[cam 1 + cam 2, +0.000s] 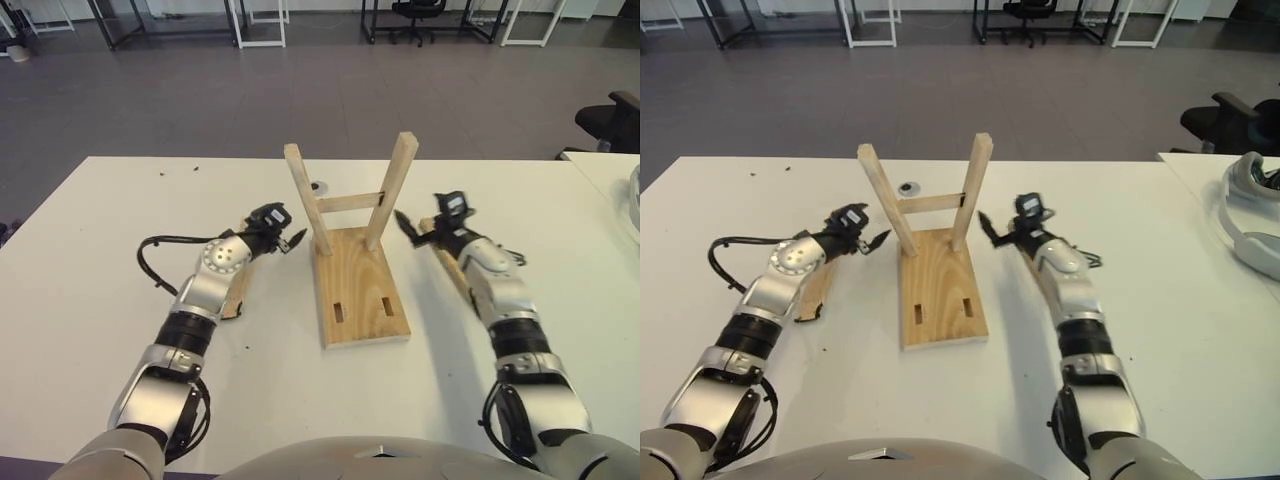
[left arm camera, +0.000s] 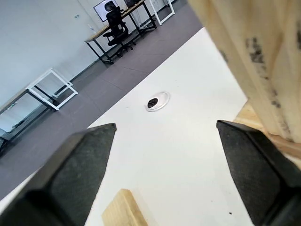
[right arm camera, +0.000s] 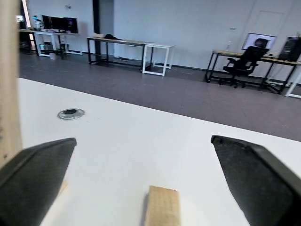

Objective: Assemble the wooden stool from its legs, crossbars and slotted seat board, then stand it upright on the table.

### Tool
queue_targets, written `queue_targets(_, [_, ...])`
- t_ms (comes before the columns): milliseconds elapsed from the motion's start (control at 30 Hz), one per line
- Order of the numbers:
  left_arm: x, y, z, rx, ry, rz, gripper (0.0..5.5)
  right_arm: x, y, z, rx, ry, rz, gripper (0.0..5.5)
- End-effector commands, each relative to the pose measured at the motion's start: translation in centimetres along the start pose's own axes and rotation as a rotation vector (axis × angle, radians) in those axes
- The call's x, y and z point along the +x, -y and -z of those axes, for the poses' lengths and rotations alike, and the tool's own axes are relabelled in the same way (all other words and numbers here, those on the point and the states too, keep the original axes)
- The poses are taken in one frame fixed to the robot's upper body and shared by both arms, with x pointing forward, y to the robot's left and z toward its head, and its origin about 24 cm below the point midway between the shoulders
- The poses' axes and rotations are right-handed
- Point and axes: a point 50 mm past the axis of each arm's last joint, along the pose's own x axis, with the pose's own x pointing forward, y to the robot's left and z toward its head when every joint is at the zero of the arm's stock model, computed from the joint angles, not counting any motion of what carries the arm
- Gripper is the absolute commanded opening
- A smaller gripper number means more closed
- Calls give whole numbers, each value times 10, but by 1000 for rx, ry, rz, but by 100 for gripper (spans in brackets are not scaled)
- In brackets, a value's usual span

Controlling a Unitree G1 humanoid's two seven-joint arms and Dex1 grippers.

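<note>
The slotted seat board (image 1: 358, 290) lies flat in the middle of the table. Two legs (image 1: 305, 200) (image 1: 392, 190) stand up from its far end, joined by a crossbar (image 1: 348, 203). Two slots (image 1: 340, 312) at its near end are empty. My left gripper (image 1: 293, 240) is open just left of the left leg (image 2: 254, 61), holding nothing. My right gripper (image 1: 405, 224) is open just right of the right leg (image 3: 9, 80), also holding nothing. One loose wooden piece (image 1: 238, 295) lies under my left forearm, another (image 1: 450, 262) under my right forearm.
A round cable grommet (image 1: 320, 186) sits in the tabletop behind the legs. A white headset (image 1: 1255, 215) lies on the neighbouring table at the right. Desks and office chairs stand on the floor beyond the table's far edge.
</note>
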Motion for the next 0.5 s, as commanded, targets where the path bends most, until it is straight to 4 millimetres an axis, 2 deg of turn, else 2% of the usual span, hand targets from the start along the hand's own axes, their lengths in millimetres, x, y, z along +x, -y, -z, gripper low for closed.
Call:
queue_targets(33, [-30, 14, -5, -215, 60, 14, 394, -48, 54, 22, -19, -162, 143, 536])
queue_targets(100, [-41, 24, -4, -323, 72, 22, 394, -62, 67, 37, 7, -237, 175, 536])
queue_targets(167, [-48, 31, -3, -386, 69, 27, 394, -69, 68, 45, 59, -251, 169, 536])
queue_targets(300, [-52, 43, 1, -394, 27, 44, 394, -76, 63, 62, 55, -315, 116, 536])
queue_targets(500, [-51, 43, 3, -397, 7, 45, 394, -79, 52, 75, 25, -352, 64, 536])
